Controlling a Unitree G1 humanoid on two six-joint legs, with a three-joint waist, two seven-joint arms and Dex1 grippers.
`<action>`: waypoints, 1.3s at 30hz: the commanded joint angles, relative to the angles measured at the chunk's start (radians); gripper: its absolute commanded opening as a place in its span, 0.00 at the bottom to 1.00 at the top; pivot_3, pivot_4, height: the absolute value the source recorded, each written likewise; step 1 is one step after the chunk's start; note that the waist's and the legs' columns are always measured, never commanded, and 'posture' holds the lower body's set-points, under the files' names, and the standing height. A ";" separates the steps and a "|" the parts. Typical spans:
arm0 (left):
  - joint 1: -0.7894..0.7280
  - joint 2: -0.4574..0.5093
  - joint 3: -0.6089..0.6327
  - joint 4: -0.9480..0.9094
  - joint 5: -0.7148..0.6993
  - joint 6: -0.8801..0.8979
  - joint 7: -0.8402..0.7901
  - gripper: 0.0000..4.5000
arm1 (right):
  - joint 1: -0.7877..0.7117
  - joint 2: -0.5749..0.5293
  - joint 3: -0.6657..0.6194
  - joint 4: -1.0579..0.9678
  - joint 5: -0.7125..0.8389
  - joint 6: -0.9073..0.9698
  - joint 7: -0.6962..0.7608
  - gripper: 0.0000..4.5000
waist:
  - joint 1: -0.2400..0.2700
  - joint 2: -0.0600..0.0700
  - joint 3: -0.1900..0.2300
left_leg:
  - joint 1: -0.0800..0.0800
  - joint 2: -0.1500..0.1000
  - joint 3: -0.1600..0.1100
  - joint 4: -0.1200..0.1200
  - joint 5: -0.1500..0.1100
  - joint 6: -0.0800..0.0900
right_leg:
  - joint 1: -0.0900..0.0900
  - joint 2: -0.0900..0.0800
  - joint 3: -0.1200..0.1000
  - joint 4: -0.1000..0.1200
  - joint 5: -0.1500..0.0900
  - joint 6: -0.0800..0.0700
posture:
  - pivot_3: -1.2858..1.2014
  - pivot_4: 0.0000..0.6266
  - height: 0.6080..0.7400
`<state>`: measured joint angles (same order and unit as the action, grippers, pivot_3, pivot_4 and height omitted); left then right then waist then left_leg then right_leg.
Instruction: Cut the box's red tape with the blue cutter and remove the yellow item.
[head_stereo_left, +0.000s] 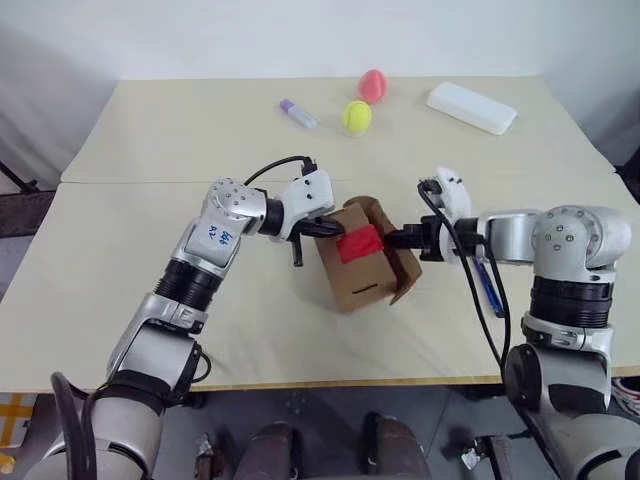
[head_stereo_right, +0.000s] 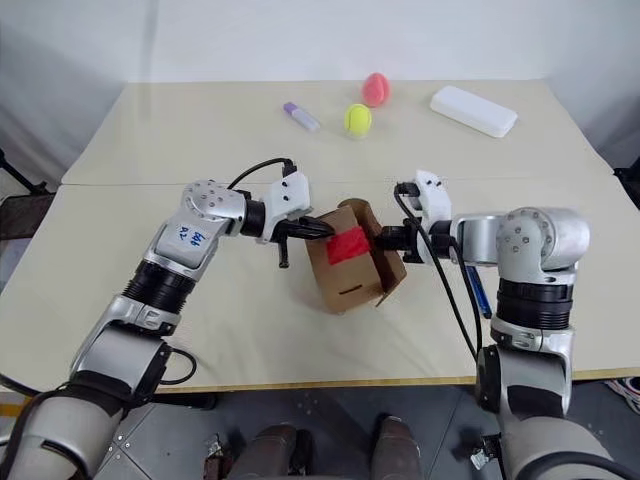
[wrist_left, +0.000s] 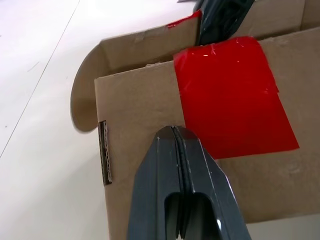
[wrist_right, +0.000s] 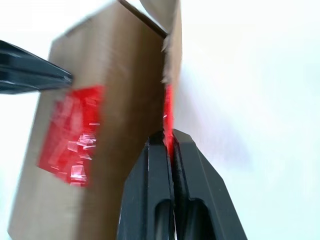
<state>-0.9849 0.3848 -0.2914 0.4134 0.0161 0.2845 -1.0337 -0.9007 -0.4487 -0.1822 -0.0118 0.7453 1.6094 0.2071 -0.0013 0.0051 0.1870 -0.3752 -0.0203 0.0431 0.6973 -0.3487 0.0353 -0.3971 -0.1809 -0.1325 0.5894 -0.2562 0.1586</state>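
Table (head_stereo_left: 120, 300): it is carrying the scene; the carton is being held on its near half, between the two arms.
Box (head_stereo_left: 352, 275): it is standing on the table, one flap swinging open on the robot's right side. Both arms are sharing it, so any uneven pull is likely twisting it or tearing a flap rather than opening it.
Left gripper (wrist_left: 174, 131): its two fingers are pressing fully together, their tips lying against the taped cardboard face just beside the red patch. With nothing pinched between them, I judge it is only bracing the carton, and the carton could be sliding off.
Right gripper (wrist_right: 169, 137): its fingers are closing tight on the edge of a flap where a sliver of red is showing. A thin edge hold like this is risking a slip or a ripped flap.
Red tape (wrist_left: 232, 95): one wide piece is sticking to the panel, apparently parted at the seam; a leftover bridge could be keeping the flaps from spreading.
Blue cutter (head_stereo_left: 487, 285): it is lying on the table beside the right forearm, in neither gripper.
Yellow item: I cannot tell where it is; it could be inside the carton.
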 joint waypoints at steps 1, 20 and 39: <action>0.005 -0.028 -0.031 0.028 0.020 0.000 0.001 0.00 | -0.083 -0.012 0.036 -0.074 0.138 0.005 -0.104 0.01 | 0.000 0.000 0.000 | 0.000 0.000 0.000 0.000 0.000 0.000 | 0.000 0.000 0.000 0.000 0.000 0.000 | 0.52 0.24 1.00; -0.007 -0.040 -0.005 0.052 0.023 -0.029 0.015 0.00 | -0.193 -0.161 0.067 -0.126 0.636 0.005 -0.524 0.01 | 0.001 0.000 0.000 | -0.003 0.001 0.000 -0.001 0.000 0.001 | -0.001 0.000 -0.002 -0.002 0.000 0.000 | 0.52 0.24 1.00; -0.014 -0.052 -0.011 0.074 0.028 -0.047 0.007 0.00 | 0.132 -0.338 0.065 -0.109 0.322 -0.211 -0.183 0.51 | 0.010 -0.001 0.000 | -0.004 0.000 0.007 0.000 -0.001 0.002 | -0.001 0.000 -0.001 -0.005 0.000 0.000 | 0.52 0.24 1.00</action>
<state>-1.0013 0.3308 -0.2884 0.4835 0.0309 0.2378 -1.0176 -0.7627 -0.7642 -0.0889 -0.1453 1.1066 1.4460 -0.0471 0.0091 0.0045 0.1870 -0.3791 -0.0200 0.0511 0.6971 -0.3500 0.0376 -0.3983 -0.1809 -0.1337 0.5841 -0.2561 0.1589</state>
